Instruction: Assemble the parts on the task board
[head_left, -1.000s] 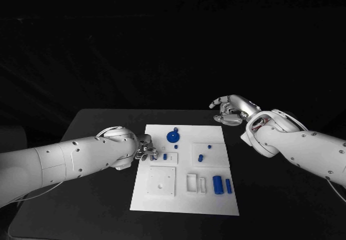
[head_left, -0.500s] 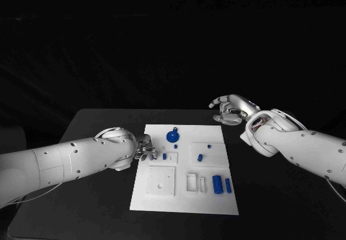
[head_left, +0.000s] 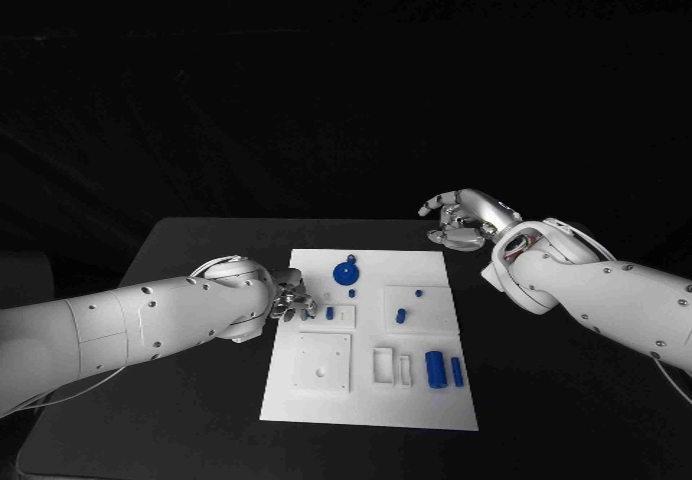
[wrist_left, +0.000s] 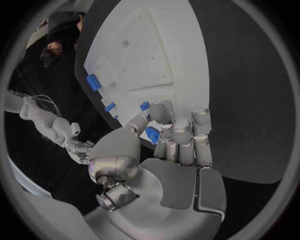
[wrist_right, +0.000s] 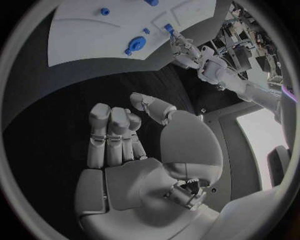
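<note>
The left hand (head_left: 293, 300) sits at the left edge of the white rectangular task board (head_left: 433, 400), fingers curled together over the left of the board's far half. In the left wrist view its fingertips (wrist_left: 164, 114) close on a small blue plastic peg (wrist_left: 152, 134), pinched between thumb and fingers, so this hand is gripping a part. The peg is at the fingertips, just above the board surface; whether it already touches the board cannot be told.

Just to the right of those fingers lies a small raised white square block (head_left: 335, 314) with a short blue piece (head_left: 330, 313) standing in it. From the held peg, that block lies to the right, toward the board's middle, and a seating move would probably go that way and downward. The left hand is by far the nearer one to it.

Farther out from the left hand are the round blue gear-like disc (head_left: 345, 272), a second white block carrying blue pegs (head_left: 402, 316), and, towards the board's near right corner, two upright-lying blue cylinders (head_left: 436, 368) whose long axes run away from the robot.

The right hand (head_left: 464, 222) hovers well apart, past the board's far right corner, fingers curled inward and holding nothing, as the right wrist view (wrist_right: 125, 135) confirms.

The left wrist view reveals the pinched peg; the head view also shows it at the fingertips.
</note>
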